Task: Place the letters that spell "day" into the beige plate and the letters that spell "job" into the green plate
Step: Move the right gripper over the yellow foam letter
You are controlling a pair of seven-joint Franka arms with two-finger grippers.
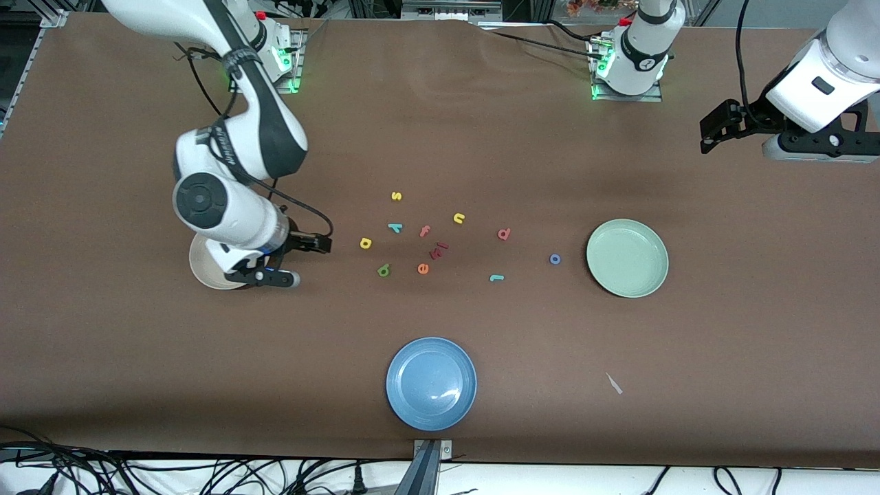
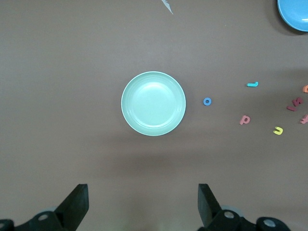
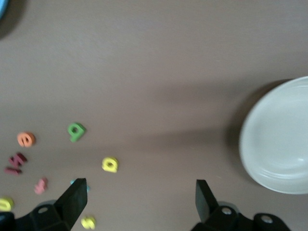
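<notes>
The desk (image 1: 481, 137) is plain brown. On it are a pale mint-green plate (image 1: 627, 258), a cream-beige plate (image 1: 203, 269) and a blue plate (image 1: 431, 383), all unpatterned. The small letters: a yellow "s" (image 1: 396, 196), a yellow "n" (image 1: 459, 218), a yellow bowl letter (image 1: 365, 243), a dark green one (image 1: 383, 271), a teal "y" (image 1: 394, 227), a teal "j" (image 1: 496, 278), a pink "f" (image 1: 425, 231), a salmon-pink letter (image 1: 504, 234), an orange "e" (image 1: 423, 269), a dark red piece (image 1: 438, 250) and a blue ring (image 1: 555, 259). The arms are white with black.
</notes>
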